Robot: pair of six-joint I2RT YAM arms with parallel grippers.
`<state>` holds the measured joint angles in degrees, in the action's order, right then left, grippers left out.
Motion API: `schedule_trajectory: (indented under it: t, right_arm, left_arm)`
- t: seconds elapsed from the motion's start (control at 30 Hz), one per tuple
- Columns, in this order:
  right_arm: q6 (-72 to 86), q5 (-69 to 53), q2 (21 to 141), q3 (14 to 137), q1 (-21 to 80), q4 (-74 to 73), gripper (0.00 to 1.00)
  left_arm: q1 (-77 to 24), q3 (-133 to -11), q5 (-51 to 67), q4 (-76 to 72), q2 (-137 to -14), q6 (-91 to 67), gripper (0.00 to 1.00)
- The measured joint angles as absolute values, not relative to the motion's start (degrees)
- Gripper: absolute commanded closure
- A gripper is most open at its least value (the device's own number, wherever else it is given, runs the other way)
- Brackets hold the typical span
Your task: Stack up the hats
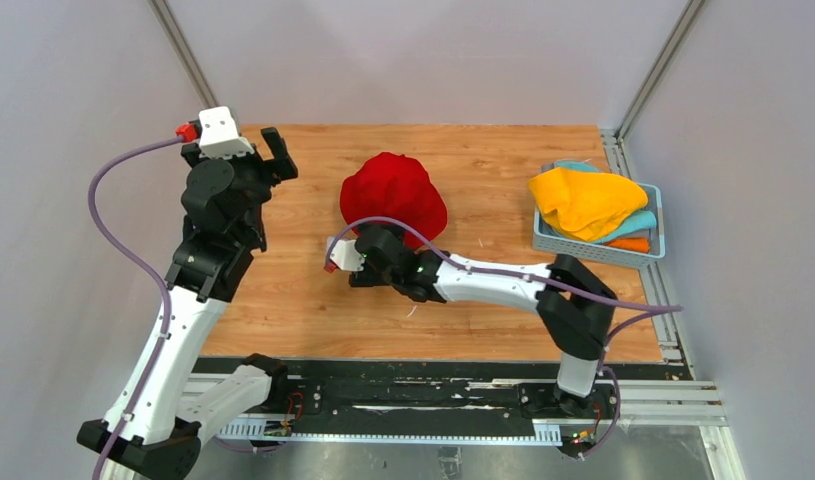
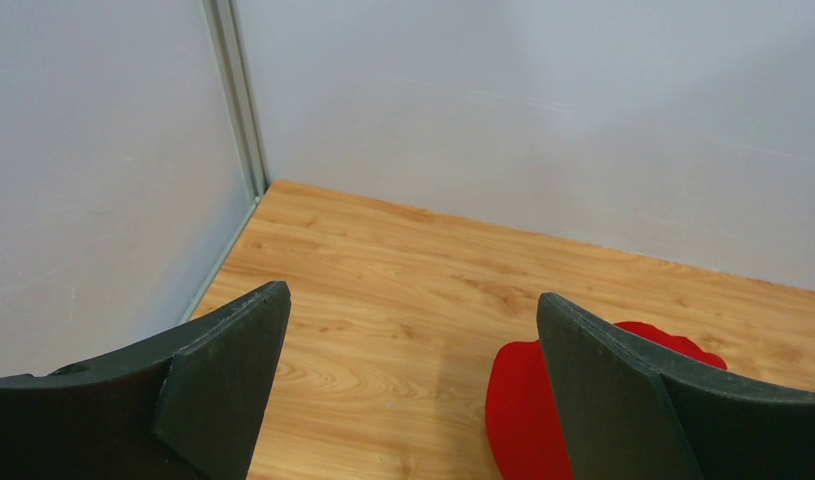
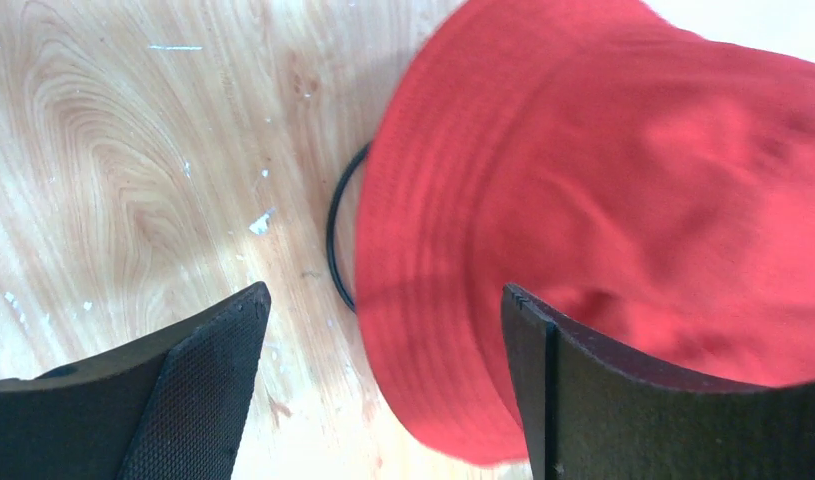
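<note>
Tabletop [image 1: 313, 300] of pale wood fills the work area, and the two arms reach over it from the near edge. The left arm is held high on the left side. The right arm lies low across the middle. At the right edge sits the light blue basket [image 1: 595, 251], heaped with hats. The yellow hat [image 1: 583, 200] is on top, the teal hat [image 1: 635, 224] shows beneath it, and a strip of the orange hat [image 1: 631, 243] lies under that. More hats may be buried lower in the basket, but the pile hides them. The red hat [image 1: 393, 195] stands alone near the centre of the table, well apart from the basket. It is domed up over a thin black wire ring [image 3: 335, 240] that peeps out at its brim, probably the foot of a stand. The left gripper [image 2: 413, 305] hangs over bare wood with its jaws spread wide and nothing between them. The right gripper [image 3: 383, 300] hovers just beside the red brim. Its jaws are also spread and hold nothing, though one finger overlaps the cloth in the wrist view. By this showing the stack has only begun. One hat is in place, and the hats in the basket are yet to be carried over and set on it one at a time.
</note>
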<state>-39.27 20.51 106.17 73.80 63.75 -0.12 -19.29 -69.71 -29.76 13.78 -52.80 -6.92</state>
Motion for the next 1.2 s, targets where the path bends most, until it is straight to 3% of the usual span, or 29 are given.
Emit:
schedule_trajectory:
  t: [0.2, 0.4, 0.53, 0.77, 1.2]
  right_arm:
    - [-36.62, 20.08, 93.41, 73.1, 64.03, -3.25, 0.15]
    - [-29.87, 28.34, 84.75, 79.85, 62.22, -7.16, 0.15]
    - [-20.47, 33.08, 84.14, 88.2, 53.36, -12.71, 0.18]
    - [-6.09, 35.9, 82.78, 89.43, 34.24, -21.8, 0.26]
    - [9.5, 24.32, 88.51, 91.13, 14.63, -31.86, 0.3]
  left_arm:
    - [-19.29, -69.76, -29.76, 13.78, -53.47, -7.6, 0.02]
    - [-19.29, -70.28, -29.06, 13.37, -55.33, -9.04, 0.02]
    - [-19.25, -71.33, -27.09, 12.99, -57.67, -9.89, 0.02]
    - [-19.25, -72.12, -21.3, 10.35, -62.17, -10.81, 0.01]
    - [-19.25, -76.09, -3.66, 5.08, -70.08, -10.22, 0.02]
